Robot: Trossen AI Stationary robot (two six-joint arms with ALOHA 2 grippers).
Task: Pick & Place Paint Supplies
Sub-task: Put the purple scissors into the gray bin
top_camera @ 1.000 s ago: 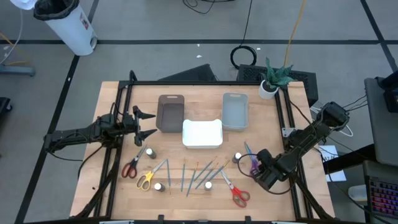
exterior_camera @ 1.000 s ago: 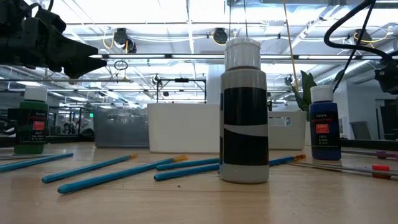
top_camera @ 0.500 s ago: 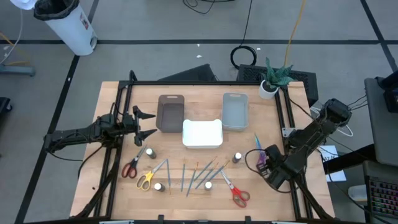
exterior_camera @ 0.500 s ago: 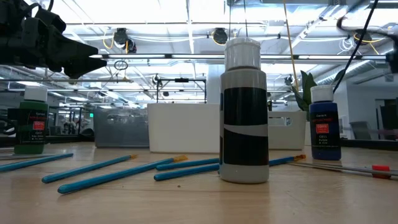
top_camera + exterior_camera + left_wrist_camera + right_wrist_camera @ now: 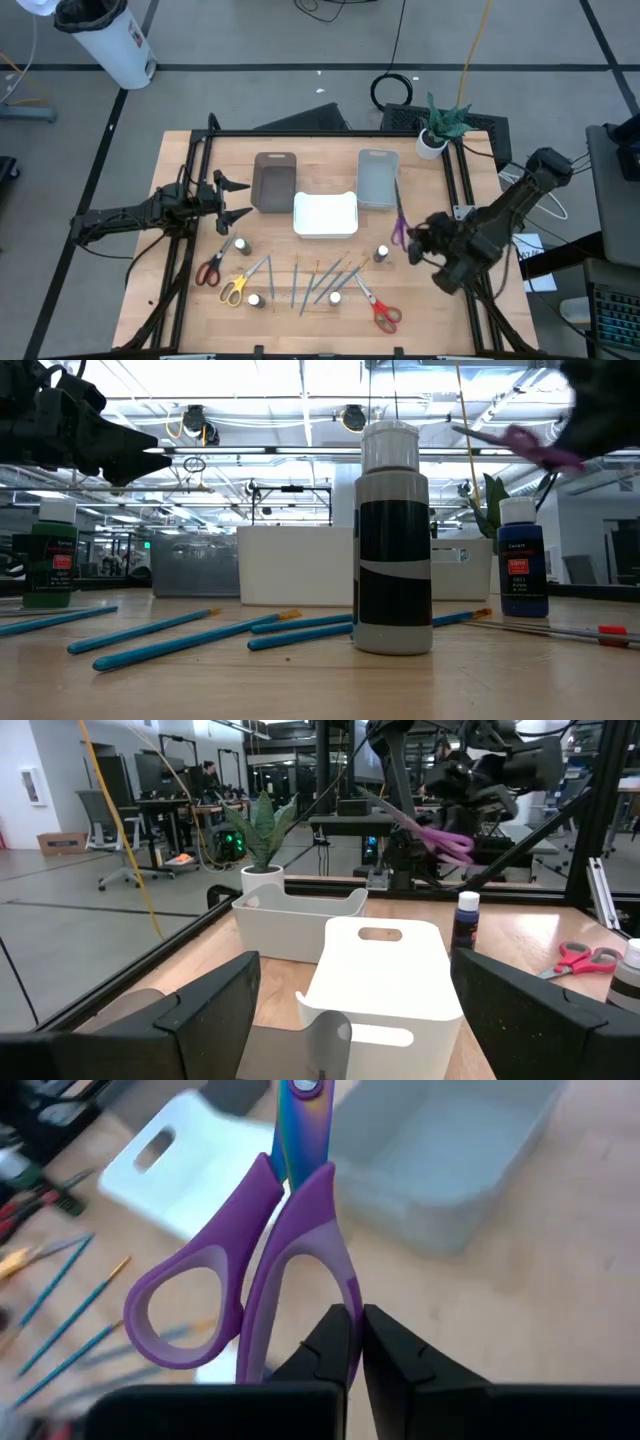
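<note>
No readable text from here: red labels on the green bottle (image 5: 51,563) and blue bottle (image 5: 521,563), print too small.

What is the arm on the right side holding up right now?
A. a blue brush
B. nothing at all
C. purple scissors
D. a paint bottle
C: the right gripper is shut on one handle of the purple scissors, lifted off the table near the grey tray.

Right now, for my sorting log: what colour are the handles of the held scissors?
Purple, on the scissors in the right pincer; clearest in the right wrist view.
</note>
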